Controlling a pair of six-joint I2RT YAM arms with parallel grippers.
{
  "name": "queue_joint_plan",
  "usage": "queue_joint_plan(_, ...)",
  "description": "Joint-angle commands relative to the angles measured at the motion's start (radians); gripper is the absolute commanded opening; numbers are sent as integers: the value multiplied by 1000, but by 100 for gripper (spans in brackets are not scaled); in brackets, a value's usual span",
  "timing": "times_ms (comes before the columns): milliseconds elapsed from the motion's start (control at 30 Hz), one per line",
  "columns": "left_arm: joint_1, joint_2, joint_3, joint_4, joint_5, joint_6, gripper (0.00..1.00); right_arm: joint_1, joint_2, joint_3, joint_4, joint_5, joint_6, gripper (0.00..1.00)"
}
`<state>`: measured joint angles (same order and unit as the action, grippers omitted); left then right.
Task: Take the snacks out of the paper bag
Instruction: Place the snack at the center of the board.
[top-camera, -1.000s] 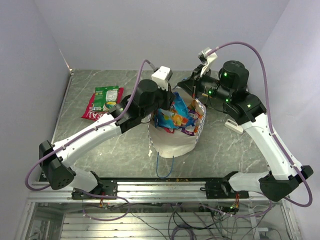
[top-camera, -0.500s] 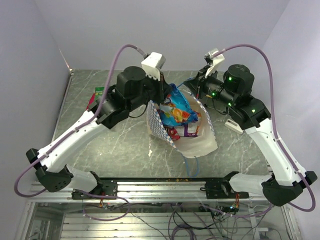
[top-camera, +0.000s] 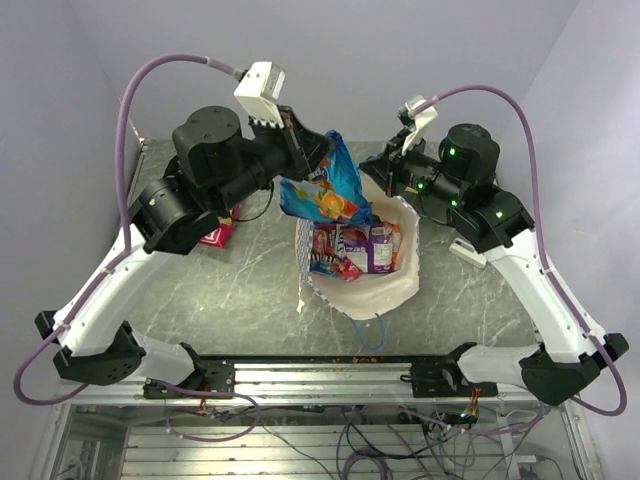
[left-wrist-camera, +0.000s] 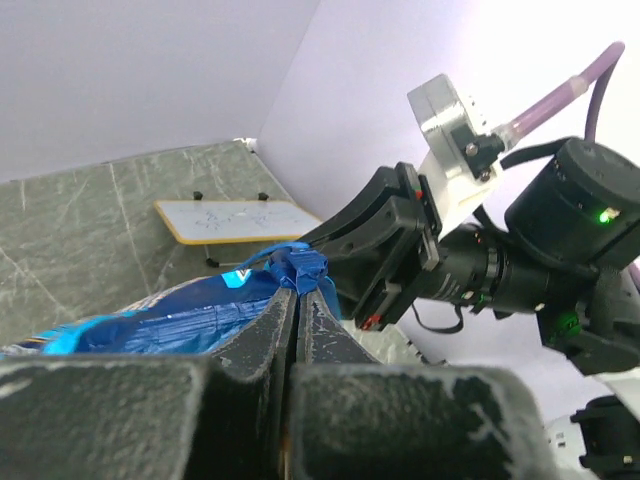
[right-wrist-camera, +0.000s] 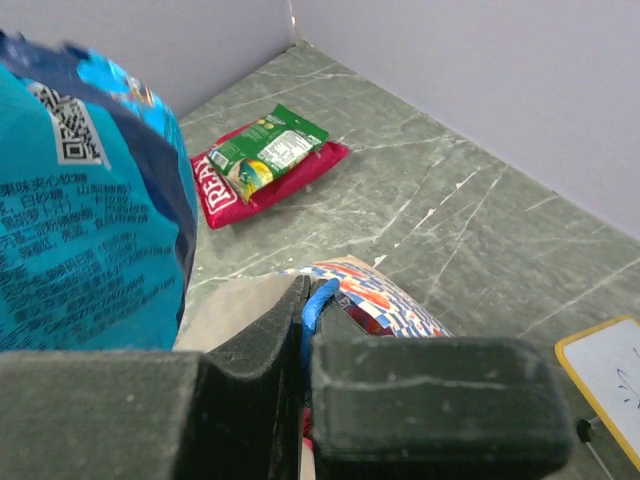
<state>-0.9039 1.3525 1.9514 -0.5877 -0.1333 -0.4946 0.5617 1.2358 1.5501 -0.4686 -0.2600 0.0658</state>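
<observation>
The paper bag (top-camera: 375, 288) lies open at the table's middle, cream inside, with its checkered rim (right-wrist-camera: 395, 300) showing in the right wrist view. Purple (top-camera: 380, 246) and red (top-camera: 336, 264) packets lie inside it. My left gripper (top-camera: 316, 152) is shut on the top edge of a blue snack packet (top-camera: 325, 192) and holds it in the air above the bag's far left rim; the packet also shows in the left wrist view (left-wrist-camera: 170, 315), pinched at the left gripper (left-wrist-camera: 297, 285). My right gripper (top-camera: 386, 186) is shut on the bag's blue cord handle (right-wrist-camera: 318, 298) at the far rim.
A red "REAL" packet (right-wrist-camera: 235, 190) with a green packet (right-wrist-camera: 268, 150) on top lies on the table at far left, mostly hidden behind my left arm in the top view (top-camera: 215, 232). A small white block (top-camera: 467, 251) lies right of the bag. A loose cord handle (top-camera: 372, 335) hangs toward the near rail.
My left gripper has risen and swung left, lifting the blue packet out of the bag. The bag's mouth has shifted under the right gripper's hold.
</observation>
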Motion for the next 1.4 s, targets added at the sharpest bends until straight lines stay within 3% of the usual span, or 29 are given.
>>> queue_joint_plan(0,4,49,83,200,14,-71,7,2,0,67,7,87,2,0)
queue_joint_plan(133,20,55,120,149,-75,-39,7,1,-71,72,-29,311,-24,0)
queue_joint_plan(333,66,60,206,20,-184,-4,7,1,-154,95,-99,445,-77,0)
queue_joint_plan(667,107,83,283,-126,-302,20,7,1,-126,156,-126,367,-34,0)
queue_joint_plan(800,151,89,277,-240,-380,-6,7,1,-119,104,-112,308,-17,0)
queue_joint_plan(1067,329,147,239,-473,-386,-90,7,1,-120,73,-95,341,-48,0)
queue_joint_plan(1367,651,234,101,-458,-208,-138,7,0,-93,106,-94,401,-148,0)
